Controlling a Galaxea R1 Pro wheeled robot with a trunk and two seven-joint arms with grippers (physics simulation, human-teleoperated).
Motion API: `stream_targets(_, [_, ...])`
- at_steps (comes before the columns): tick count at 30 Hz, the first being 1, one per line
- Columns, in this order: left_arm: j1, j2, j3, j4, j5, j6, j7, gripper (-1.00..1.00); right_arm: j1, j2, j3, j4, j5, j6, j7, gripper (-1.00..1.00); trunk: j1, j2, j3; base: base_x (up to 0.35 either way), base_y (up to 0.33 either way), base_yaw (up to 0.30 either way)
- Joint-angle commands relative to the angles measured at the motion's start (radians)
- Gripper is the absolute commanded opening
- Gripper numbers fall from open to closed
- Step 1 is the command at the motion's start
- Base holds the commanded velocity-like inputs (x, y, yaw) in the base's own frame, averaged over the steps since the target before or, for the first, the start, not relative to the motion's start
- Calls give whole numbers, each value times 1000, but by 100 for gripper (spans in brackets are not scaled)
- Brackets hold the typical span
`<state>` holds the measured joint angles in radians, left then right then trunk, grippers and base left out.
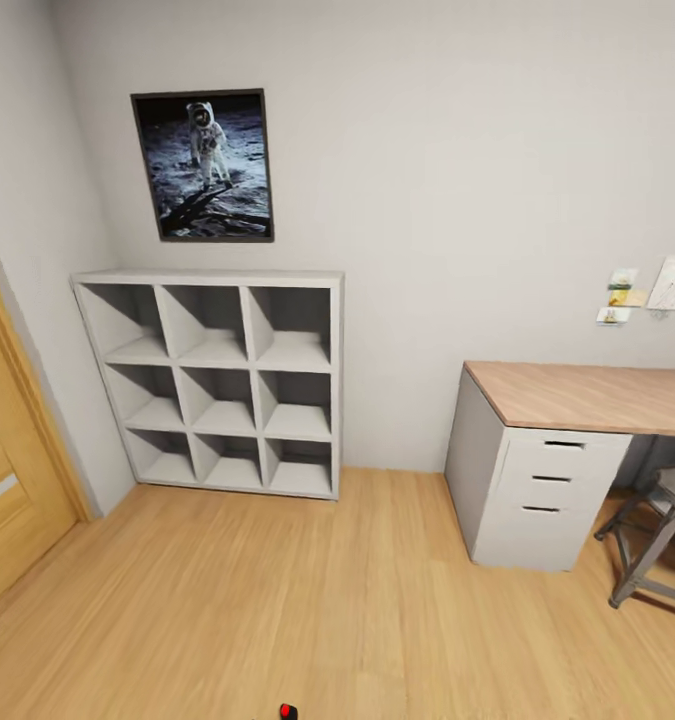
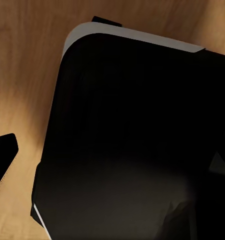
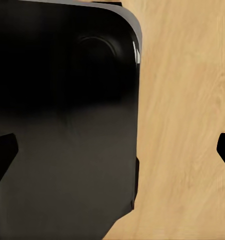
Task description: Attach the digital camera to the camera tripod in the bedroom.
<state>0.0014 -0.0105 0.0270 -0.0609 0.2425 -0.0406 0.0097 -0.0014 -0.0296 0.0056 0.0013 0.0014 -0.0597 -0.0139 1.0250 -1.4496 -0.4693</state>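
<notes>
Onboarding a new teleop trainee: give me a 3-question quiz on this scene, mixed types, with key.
1. True or false: the poster hangs above the shelf.
2. How many drawers show in the desk? A) two B) three C) four
3. Fill in: the stool stands on the ____ floor beside the desk.

Key: 1 true; 2 B; 3 wood.

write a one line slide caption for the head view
Bedroom corner: empty white cube shelf under an astronaut poster, wood-topped white desk and grey stool at right.
</notes>
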Motion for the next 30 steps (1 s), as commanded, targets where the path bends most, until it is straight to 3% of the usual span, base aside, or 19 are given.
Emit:
stream_targets(1, [0,0,2,-1,3,-2,1,100,0,0,1,0,0,-3,-1,100,0,0,-1,0,0,-289])
stream_targets(24, [0,0,2,-1,3,-2,1,100,0,0,1,0,0,-3,-1,100,0,0,-1,1,0,-288])
stream_targets(30, [0,0,2,-1,3,-2,0,100,0,0,1,0,0,-2,0,100,0,0,-1,148,0,-108])
